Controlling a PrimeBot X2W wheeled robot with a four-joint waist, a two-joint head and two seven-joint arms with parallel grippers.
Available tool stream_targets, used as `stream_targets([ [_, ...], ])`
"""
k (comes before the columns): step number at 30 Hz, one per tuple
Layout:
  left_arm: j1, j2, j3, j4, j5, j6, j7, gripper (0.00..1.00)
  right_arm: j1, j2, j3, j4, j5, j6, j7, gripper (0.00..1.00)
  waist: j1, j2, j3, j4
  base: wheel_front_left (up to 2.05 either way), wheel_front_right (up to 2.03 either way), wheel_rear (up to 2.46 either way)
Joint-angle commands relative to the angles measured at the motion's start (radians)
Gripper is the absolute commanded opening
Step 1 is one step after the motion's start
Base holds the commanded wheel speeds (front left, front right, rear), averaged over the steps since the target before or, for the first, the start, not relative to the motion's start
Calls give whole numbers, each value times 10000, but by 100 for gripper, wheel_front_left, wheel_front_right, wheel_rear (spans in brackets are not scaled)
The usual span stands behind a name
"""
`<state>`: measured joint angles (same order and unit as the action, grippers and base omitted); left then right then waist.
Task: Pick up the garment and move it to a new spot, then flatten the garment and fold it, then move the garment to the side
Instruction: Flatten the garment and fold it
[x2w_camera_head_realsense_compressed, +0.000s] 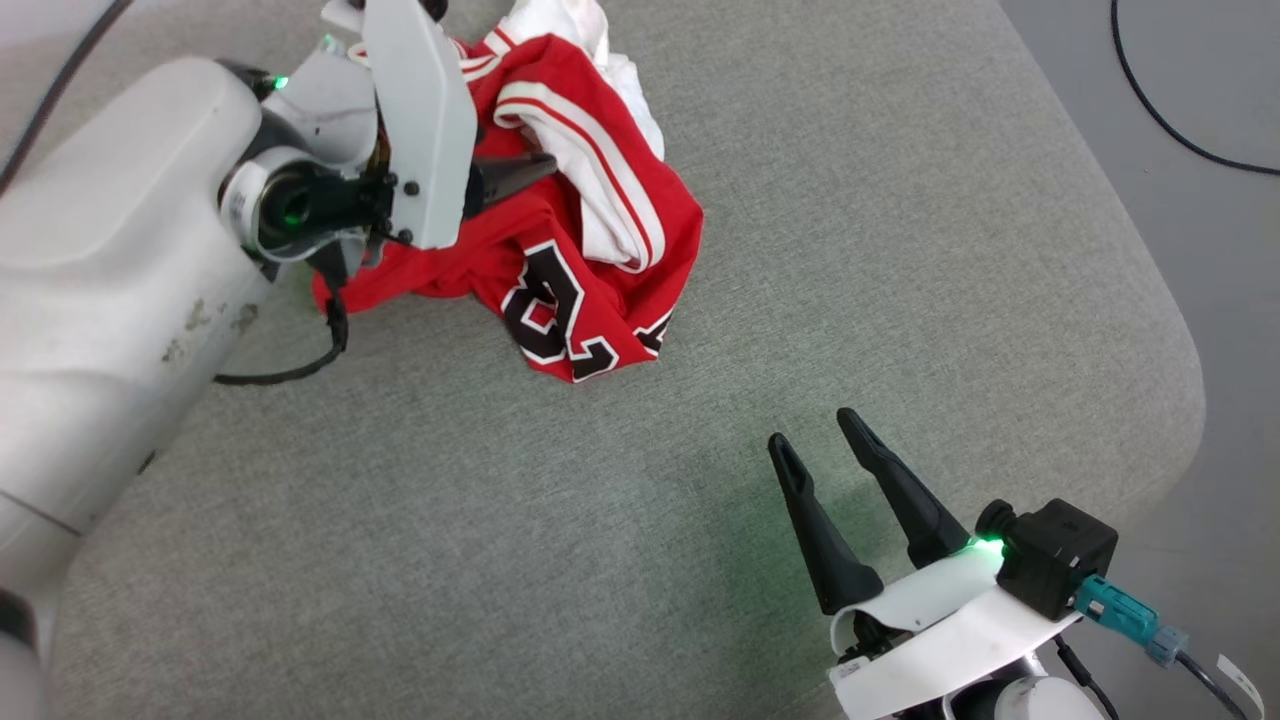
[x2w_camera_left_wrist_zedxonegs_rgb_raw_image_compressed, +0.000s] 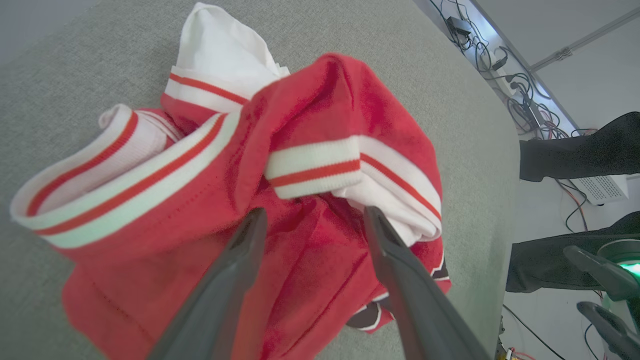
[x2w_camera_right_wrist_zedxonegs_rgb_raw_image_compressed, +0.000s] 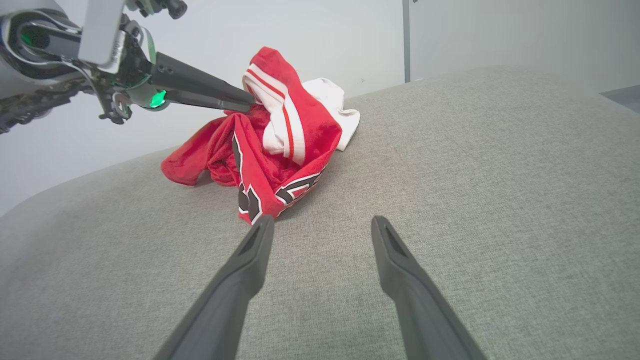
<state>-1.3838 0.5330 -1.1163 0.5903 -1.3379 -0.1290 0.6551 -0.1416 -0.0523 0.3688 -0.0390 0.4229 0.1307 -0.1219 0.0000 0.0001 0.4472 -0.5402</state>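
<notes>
The garment (x2w_camera_head_realsense_compressed: 560, 270) lies crumpled at the far left of the grey padded table (x2w_camera_head_realsense_compressed: 700, 500): red cloth, white sleeves with red-striped trim, black white-outlined lettering at its near edge. My left gripper (x2w_camera_head_realsense_compressed: 540, 170) reaches into the heap from the left. In the left wrist view it (x2w_camera_left_wrist_zedxonegs_rgb_raw_image_compressed: 315, 212) is open, with its fingertips on either side of a red fold of the garment (x2w_camera_left_wrist_zedxonegs_rgb_raw_image_compressed: 325, 115), below a striped cuff. My right gripper (x2w_camera_head_realsense_compressed: 815, 428) hovers open and empty at the near right. From the right wrist, the garment (x2w_camera_right_wrist_zedxonegs_rgb_raw_image_compressed: 280, 145) lies just beyond that open gripper (x2w_camera_right_wrist_zedxonegs_rgb_raw_image_compressed: 322, 220).
The table's rounded right edge (x2w_camera_head_realsense_compressed: 1190, 380) drops to a grey floor with a black cable (x2w_camera_head_realsense_compressed: 1180, 130). In the left wrist view, tangled cables (x2w_camera_left_wrist_zedxonegs_rgb_raw_image_compressed: 520, 95) and two dark trouser-like shapes (x2w_camera_left_wrist_zedxonegs_rgb_raw_image_compressed: 575, 155) lie beyond the table edge. Bare fabric stretches right of the garment.
</notes>
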Motion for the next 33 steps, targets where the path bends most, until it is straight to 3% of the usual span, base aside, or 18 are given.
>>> stream_targets([
  [1, -124, -55, -11, 38, -45, -27, -77, 100, -96, 19, 77, 27, 89, 1, -49, 100, 0, -1, 64, -68, 0, 0, 0],
  [13, -268, -322, -118, 263, -239, -27, -235, 100, -257, 18, 182, 164, 224, 1, -184, 100, 0, -1, 222, -226, 0, 0, 0],
  [14, -263, -328, -164, 296, -210, -27, -243, 93, -271, 18, 193, 170, 235, 1, -189, 100, 0, -1, 231, -235, 0, 0, 0],
  [15, -284, -326, -216, 332, -132, -27, -290, 78, -285, 18, 203, 172, 244, 1, -197, 100, 0, -1, 245, -242, 0, 0, 0],
  [16, -308, -322, -250, 359, -103, -27, -309, 50, -299, 18, 219, 171, 263, 1, -215, 100, 0, -1, 263, -251, 0, 0, 0],
  [17, -313, -325, -260, 387, -111, -27, -306, 36, -309, 18, 230, 171, 278, 1, -230, 100, 0, -1, 279, -259, 0, 0, 0],
  [18, -315, -337, -267, 397, -151, -27, -320, 11, -314, 18, 236, 172, 289, 1, -230, 100, 0, -1, 293, -262, 0, 0, 0],
  [19, -325, -348, -277, 402, -178, -27, -351, 0, -316, 18, 230, 178, 293, 1, -255, 100, 0, -1, 304, -255, 0, 0, 0],
  [27, -618, -246, -350, -152, -536, -28, -85, 0, -142, 15, -276, 204, 65, 1, -201, 100, 0, -1, -7, 570, 0, 0, 0],
  [33, -962, 417, -320, -618, -851, -26, 355, 0, -304, 10, -581, 96, -247, 1, 187, 100, 0, -1, -502, 1620, 0, 0, 0],
])
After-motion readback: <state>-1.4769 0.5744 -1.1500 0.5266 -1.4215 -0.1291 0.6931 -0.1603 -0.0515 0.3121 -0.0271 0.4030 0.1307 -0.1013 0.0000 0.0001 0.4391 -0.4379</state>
